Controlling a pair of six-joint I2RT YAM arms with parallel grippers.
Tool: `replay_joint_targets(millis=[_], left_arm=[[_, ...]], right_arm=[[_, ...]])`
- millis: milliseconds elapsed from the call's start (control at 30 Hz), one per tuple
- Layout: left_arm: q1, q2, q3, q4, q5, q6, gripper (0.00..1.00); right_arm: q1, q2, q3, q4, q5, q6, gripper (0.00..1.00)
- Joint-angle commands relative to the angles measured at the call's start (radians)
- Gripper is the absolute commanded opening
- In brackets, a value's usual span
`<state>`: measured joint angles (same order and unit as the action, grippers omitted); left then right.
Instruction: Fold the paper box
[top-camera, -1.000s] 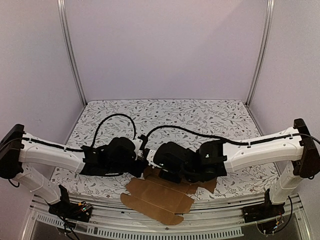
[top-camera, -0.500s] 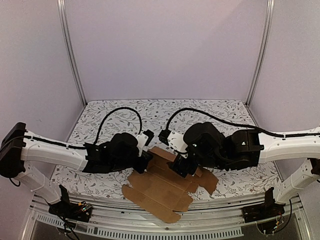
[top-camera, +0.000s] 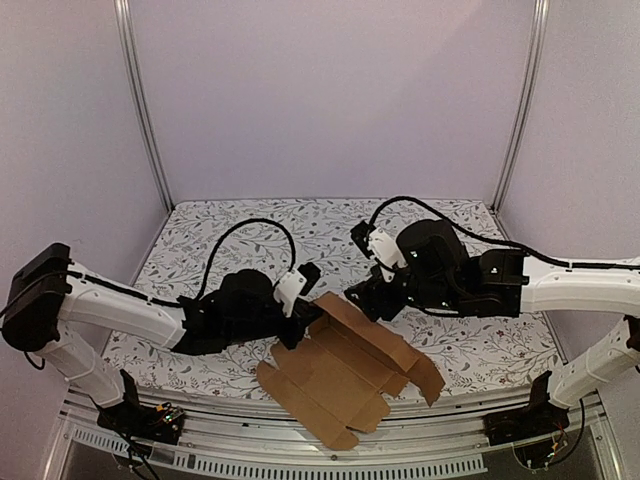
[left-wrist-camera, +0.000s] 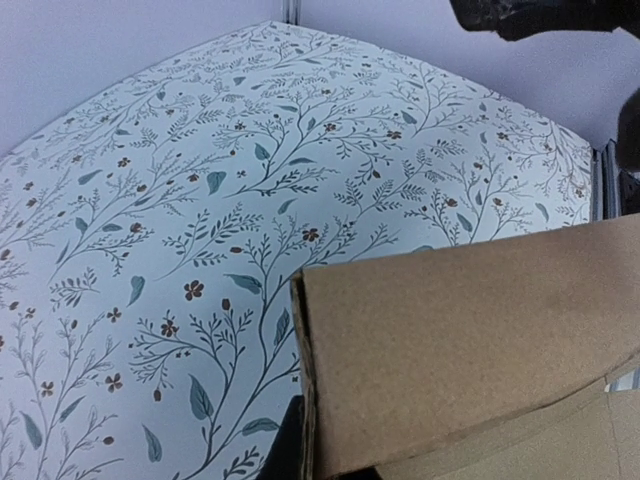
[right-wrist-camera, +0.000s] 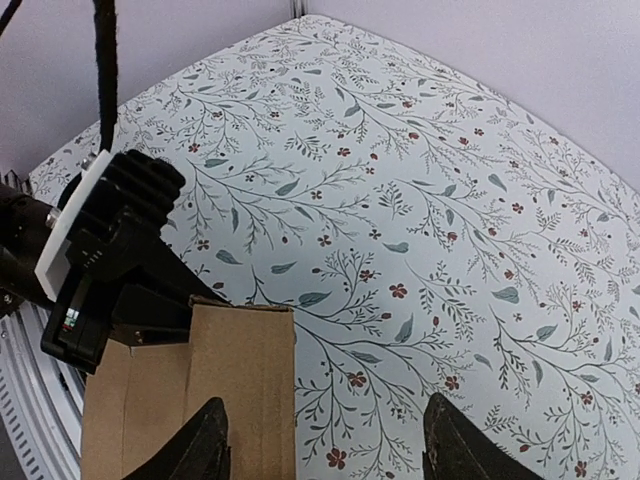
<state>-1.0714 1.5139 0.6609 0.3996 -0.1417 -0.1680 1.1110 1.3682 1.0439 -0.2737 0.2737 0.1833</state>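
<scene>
plain paper box (top-camera: 340, 372), left hand (top-camera: 301, 327) — pinching edge

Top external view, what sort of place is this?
Probably a lab robot cell: plain walls, metal posts, a floral table, left arm and right arm bolted at its edge, over the paper box.

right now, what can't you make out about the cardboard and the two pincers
1. Left pincer: open or shut, cannot tell. The cardboard covers its fingers in the left wrist view, and its own body hides them from above.
2. Right pincer: only the finger ends show above the bottom edge of the right wrist view. Whether one touches the cardboard is unclear.
3. Cardboard creases: partly hidden from above.
</scene>
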Motion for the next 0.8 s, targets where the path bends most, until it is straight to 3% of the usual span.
replay_joint_targets(millis=[0,100,233,767], left_arm=[[0.014,0.069,0.001,0.13,0.039,0.052,0.0],[0.019,0.115,0.0,0.198,0.028,0.059,0.0],[0.019,0.164,0.003,0.258,0.033,0.079,0.0],[0.018,0.261,0.019,0.301,0.018,0.074,0.0]], right_arm=[[-0.037,-0.003,-0.042,0.149,-0.091,0.097,0.51],[-0.05,0.015,-0.048,0.181,-0.111,0.123,0.26],[-0.06,0.051,-0.05,0.209,-0.123,0.144,0.01],[-0.066,0.242,-0.066,0.359,-0.189,0.213,0.0]])
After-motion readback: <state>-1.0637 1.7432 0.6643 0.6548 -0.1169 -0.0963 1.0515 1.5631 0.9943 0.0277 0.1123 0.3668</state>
